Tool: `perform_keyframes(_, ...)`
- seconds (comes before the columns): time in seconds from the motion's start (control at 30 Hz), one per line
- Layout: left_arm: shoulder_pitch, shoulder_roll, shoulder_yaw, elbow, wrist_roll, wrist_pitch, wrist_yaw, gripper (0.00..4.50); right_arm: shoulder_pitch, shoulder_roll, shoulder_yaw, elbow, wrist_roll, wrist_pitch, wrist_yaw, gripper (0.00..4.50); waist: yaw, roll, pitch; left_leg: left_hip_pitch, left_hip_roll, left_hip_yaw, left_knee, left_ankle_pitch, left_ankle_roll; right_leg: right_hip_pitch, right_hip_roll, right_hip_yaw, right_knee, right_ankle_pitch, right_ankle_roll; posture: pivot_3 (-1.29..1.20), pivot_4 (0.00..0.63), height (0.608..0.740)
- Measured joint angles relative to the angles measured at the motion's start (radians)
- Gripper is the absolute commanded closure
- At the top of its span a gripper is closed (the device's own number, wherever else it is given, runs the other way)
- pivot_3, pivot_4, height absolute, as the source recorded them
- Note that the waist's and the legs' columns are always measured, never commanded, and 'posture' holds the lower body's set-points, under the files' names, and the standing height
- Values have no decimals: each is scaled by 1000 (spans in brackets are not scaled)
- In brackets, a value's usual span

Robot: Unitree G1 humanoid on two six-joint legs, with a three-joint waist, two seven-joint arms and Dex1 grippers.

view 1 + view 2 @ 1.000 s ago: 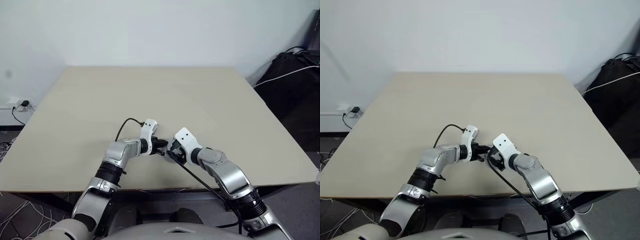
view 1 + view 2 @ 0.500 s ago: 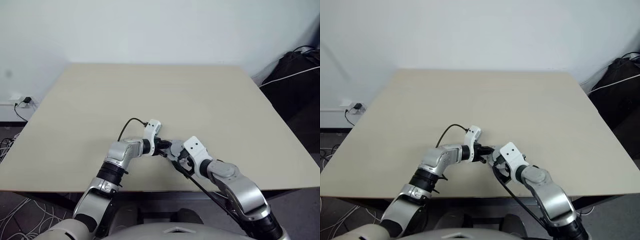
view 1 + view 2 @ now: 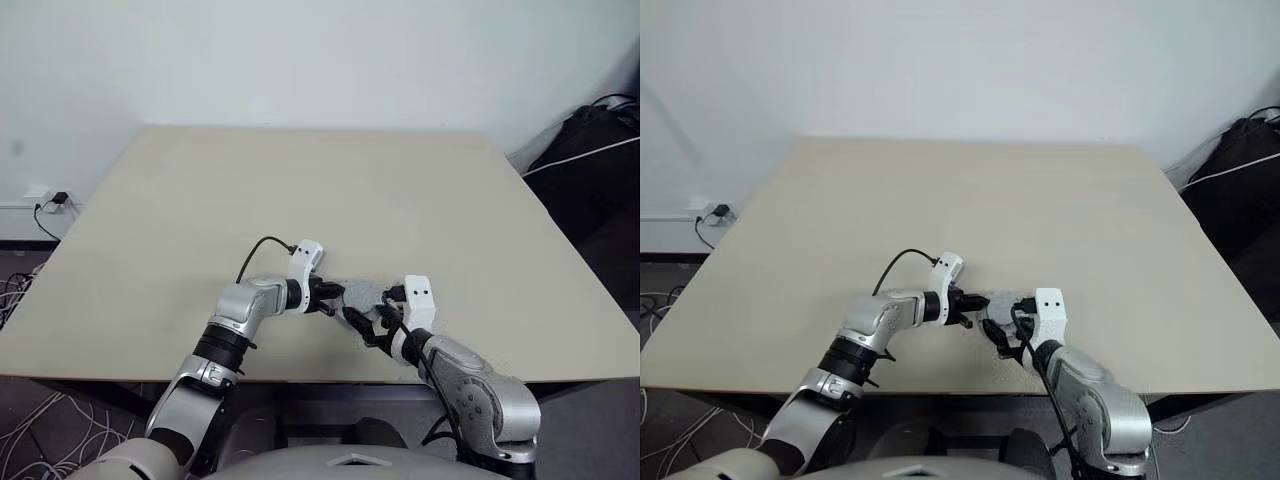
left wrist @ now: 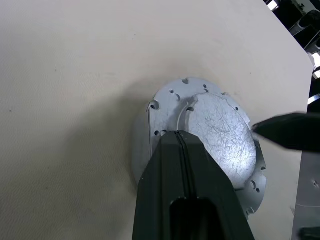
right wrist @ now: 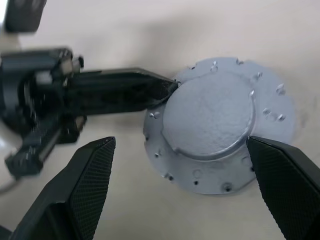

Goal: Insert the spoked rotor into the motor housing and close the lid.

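The lid [image 5: 215,120], a pale grey round disc with its smooth raised middle facing up, lies flat on the table near the front edge [image 3: 362,295]. My left gripper [image 4: 180,135] is shut, and its black tips rest on the lid at the rim of the raised middle. My right gripper [image 5: 179,142] stands open over the lid's near side, one finger [image 5: 90,190] off each flank, touching nothing. The spoked rotor and the motor housing are hidden.
The beige table [image 3: 320,190] stretches far behind the lid. Its front edge [image 3: 300,380] runs a little nearer to me than my grippers. A black cable [image 3: 255,248] loops from my left wrist. Dark bags and cords [image 3: 600,140] lie on the floor at the right.
My right gripper has rolled, drawn back toward the table's front edge and opened wider, uncovering the lid. The left gripper has stayed at the lid.
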Motion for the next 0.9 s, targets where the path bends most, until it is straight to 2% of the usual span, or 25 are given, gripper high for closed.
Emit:
perform_keyframes(0.2,1,3,-1,0,0,0,-1,4500,-18,23,-49,43,51,-27,-27,26,-1,1,0,1,0,0,1,0,0,1,0,0,0,1,0,0,0,740)
perform_keyframes(0.43,3,7,0,-2,-1,-1,-4,4500,-18,-1,-136,47,118,-35,-40,26,-1,1,0,1,0,0,1,0,0,1,0,1,0,1,0,0,0,740)
perform_keyframes(0.63,3,8,0,-3,-1,-1,-4,4500,-10,-5,-152,65,140,-48,-64,26,-2,2,-1,1,0,1,1,0,0,1,1,1,0,1,0,0,0,740)
perform_keyframes(0.9,5,8,0,-3,0,-1,-5,4500,-11,27,-158,186,168,-69,-104,26,-4,3,-1,2,0,1,2,0,0,2,1,1,1,1,0,0,0,740)
